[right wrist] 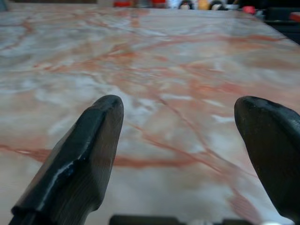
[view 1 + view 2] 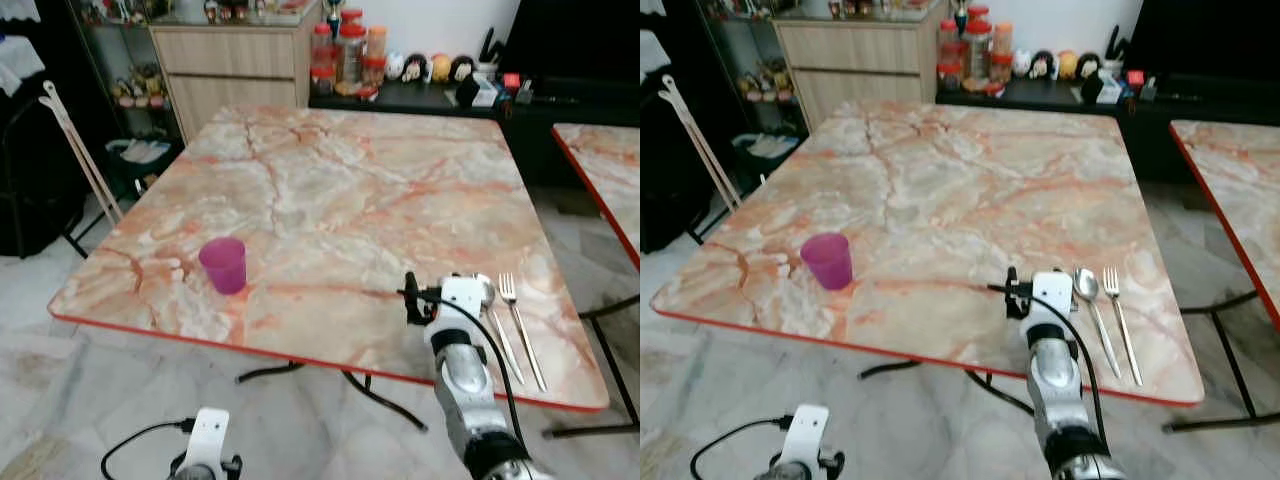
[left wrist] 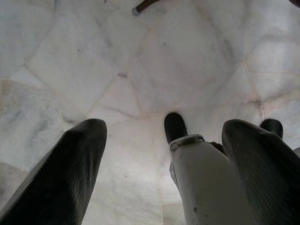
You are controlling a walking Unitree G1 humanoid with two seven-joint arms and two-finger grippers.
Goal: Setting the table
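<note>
While the left gripper (image 3: 164, 164) hangs over the floor (image 3: 93, 70), fingers apart, the right gripper (image 1: 180, 154) is over the desk (image 2: 330, 200).
Right gripper fingers apart, holding nothing. Spoon (image 2: 492, 315) and fork (image 2: 520, 325) lie side by side just beside its wrist; purple cup (image 2: 223, 264) upright, well apart to the left.

Upright purple cup (image 2: 223, 264) near table's left front edge, spoon (image 2: 487, 295) and fork (image 2: 521, 325) side by side at right front

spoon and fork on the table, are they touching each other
Apart. The right eye view shows a strip of marble between the spoon and the fork along their whole length.
</note>
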